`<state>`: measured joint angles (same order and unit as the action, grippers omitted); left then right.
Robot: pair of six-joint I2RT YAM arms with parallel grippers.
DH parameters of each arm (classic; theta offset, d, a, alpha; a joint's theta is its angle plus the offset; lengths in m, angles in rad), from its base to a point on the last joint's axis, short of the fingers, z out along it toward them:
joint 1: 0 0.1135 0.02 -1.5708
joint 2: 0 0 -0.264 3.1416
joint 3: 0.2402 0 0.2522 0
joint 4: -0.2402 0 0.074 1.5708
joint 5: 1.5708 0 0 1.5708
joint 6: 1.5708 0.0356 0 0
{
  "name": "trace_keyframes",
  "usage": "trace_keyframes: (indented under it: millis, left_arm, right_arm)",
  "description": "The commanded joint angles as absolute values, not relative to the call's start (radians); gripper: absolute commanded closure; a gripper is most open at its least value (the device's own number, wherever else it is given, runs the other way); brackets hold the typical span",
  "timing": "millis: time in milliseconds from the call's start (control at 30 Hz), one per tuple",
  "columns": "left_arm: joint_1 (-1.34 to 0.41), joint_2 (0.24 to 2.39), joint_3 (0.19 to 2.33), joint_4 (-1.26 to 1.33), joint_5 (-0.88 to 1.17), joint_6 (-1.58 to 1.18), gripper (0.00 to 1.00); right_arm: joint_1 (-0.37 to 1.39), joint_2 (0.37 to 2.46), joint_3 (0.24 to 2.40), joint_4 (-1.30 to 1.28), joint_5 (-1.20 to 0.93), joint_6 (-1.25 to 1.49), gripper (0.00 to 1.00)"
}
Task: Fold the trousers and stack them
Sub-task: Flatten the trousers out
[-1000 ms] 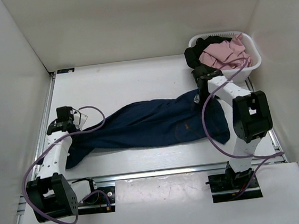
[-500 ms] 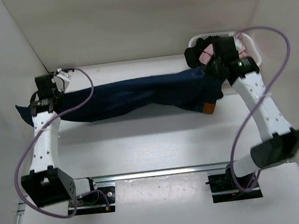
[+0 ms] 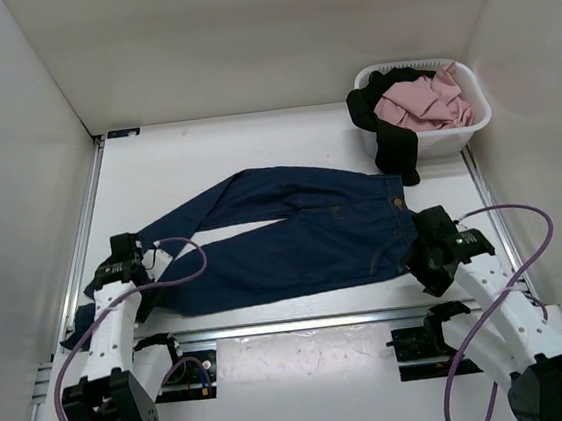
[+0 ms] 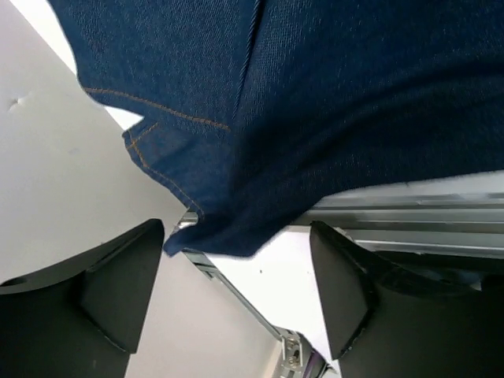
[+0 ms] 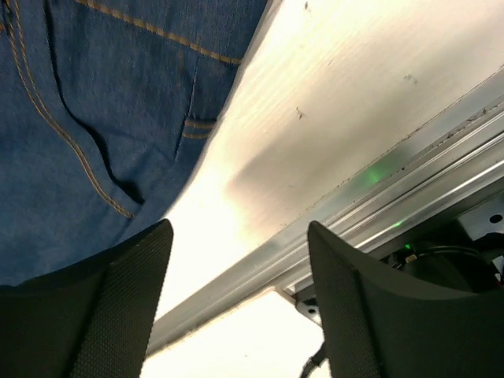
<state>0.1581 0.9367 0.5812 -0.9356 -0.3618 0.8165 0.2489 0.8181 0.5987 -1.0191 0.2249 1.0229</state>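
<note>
Sprawling flat on the surface (image 3: 254,143), the navy jeans (image 3: 305,243) are lying with left fingers (image 4: 110,291) apart at a hem (image 4: 161,153), right fingers (image 5: 94,307) apart beside the waistband (image 3: 400,220).

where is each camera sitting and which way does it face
Top external: above and behind the arms, looking down on trousers and basket; both arms show.
Left wrist: on left arm, facing a leg hem past the open left gripper.
Right wrist: on right arm, facing pocket stitching past the open right gripper.
Shared: all show the trousers.
</note>
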Motion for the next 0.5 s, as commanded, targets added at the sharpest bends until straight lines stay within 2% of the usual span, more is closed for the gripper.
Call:
trace_keyframes:
  millis: [0,67,100,133,267,467]
  left_arm:
    - [0.17,0.868,0.607,-0.986,-0.351,0.792,0.12]
    - [0.17,0.868,0.607,-1.005,-0.397,0.766,0.07]
    - [0.19,0.868,0.607,-1.005,-0.45,0.756,0.07]
    - [0.201,0.868,0.607,-1.005,-0.468,0.747,0.07]
    - [0.259,0.877,0.62,-0.944,-0.468,0.738,0.07]
    - [0.278,1.015,0.646,-0.907,-0.498,0.715,0.07]
  right_arm:
    - [0.247,0.798,0.601,-0.996,0.305,1.094,0.25]
    - [0.238,0.833,0.611,-0.977,0.331,1.103,0.2]
    - [0.238,0.848,0.636,-0.956,0.357,1.092,0.2]
    - [0.238,0.886,0.647,-0.956,0.377,1.092,0.16]
    - [0.213,0.991,0.672,-0.899,0.42,1.043,0.11]
    - [0.033,1.101,0.593,-0.76,0.325,0.983,0.08]
